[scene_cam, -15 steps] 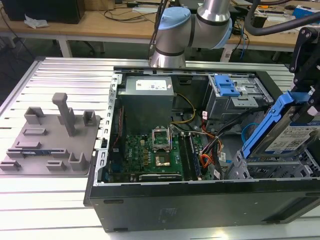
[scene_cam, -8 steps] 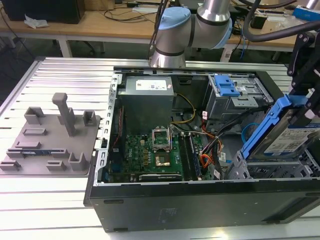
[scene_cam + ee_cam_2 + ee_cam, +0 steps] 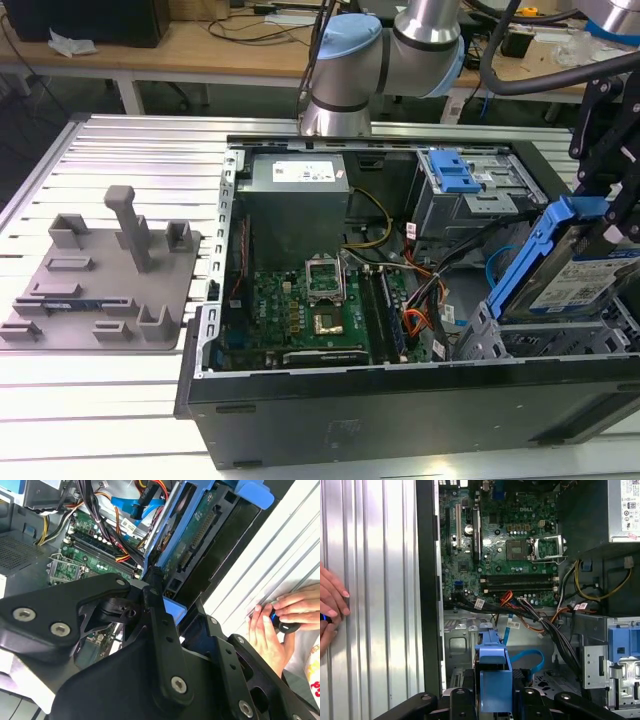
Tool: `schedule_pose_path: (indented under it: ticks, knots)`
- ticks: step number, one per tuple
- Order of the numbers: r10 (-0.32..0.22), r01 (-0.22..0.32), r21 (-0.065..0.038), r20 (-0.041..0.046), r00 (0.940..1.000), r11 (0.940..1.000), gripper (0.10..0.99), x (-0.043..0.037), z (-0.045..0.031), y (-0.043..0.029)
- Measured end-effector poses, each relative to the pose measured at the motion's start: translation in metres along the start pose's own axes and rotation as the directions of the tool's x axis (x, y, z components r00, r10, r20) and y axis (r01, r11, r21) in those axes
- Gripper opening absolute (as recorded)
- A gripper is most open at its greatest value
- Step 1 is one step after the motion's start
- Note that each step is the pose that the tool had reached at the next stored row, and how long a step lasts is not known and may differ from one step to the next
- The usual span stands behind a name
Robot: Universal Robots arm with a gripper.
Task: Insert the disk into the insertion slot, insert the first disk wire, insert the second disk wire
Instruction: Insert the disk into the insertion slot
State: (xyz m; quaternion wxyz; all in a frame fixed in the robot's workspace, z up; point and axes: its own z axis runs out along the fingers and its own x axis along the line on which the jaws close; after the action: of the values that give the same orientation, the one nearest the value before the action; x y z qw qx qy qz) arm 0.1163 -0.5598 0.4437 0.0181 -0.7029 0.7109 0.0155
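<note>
**Above the drive cage: a robot pincer holding a hard drive at a steep tilt**

Over the corner of an open computer case (image 3: pixel 400 405), which lay on its side on a ribbed metal bench (image 3: pixel 100 425), the pincer (image 3: pixel 605 215) was clamped on the disk (image 3: pixel 580 275). It gripped the disk by its blue carrier (image 3: pixel 492 677). The disk hung at the exterior view's right, in the mouth of the insertion slot (image 3: pixel 520 340), a grey perforated cage inside the case, and had partly entered it.

The disk's long axis sloped steeply. Its lower end pointed down into the mouth of the cage and its upper end rose toward the exterior view's right. The white label faced the exterior camera, and the green circuit side (image 3: pixel 200 545) showed in the second wrist view. Which end carried the connectors could not be told for sure.

Judged from that tilt, the carrier's lower edge could catch on the cage rim and jam rather than slide in. Loose cables (image 3: pixel 525 657), blue, orange and black, lay near the bay beside the motherboard (image 3: pixel 320 300) and could be pinched or pushed aside. A person's hand (image 3: pixel 330 605) rested on the bench beside the case wall, near the arm's working space, and held a small dark object.
</note>
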Motion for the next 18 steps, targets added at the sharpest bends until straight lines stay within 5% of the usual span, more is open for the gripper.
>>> schedule_pose_path:
  ticks: [6, 9, 13, 18]
  knots:
    - [0.001, -0.001, -0.004, 0.0, 1.0, 1.0, 0.365, -0.0005, -0.0108, -0.0001]
    - [0.001, -0.001, -0.011, -0.0002, 1.0, 0.9999, 0.365, -0.0005, -0.011, -0.0013]
    - [0.002, -0.002, -0.034, -0.0004, 1.0, 0.9994, 0.365, -0.0006, -0.0104, -0.0059]
    - [0.003, -0.003, -0.036, -0.0007, 1.0, 0.9993, 0.365, -0.0005, -0.0087, -0.0113]
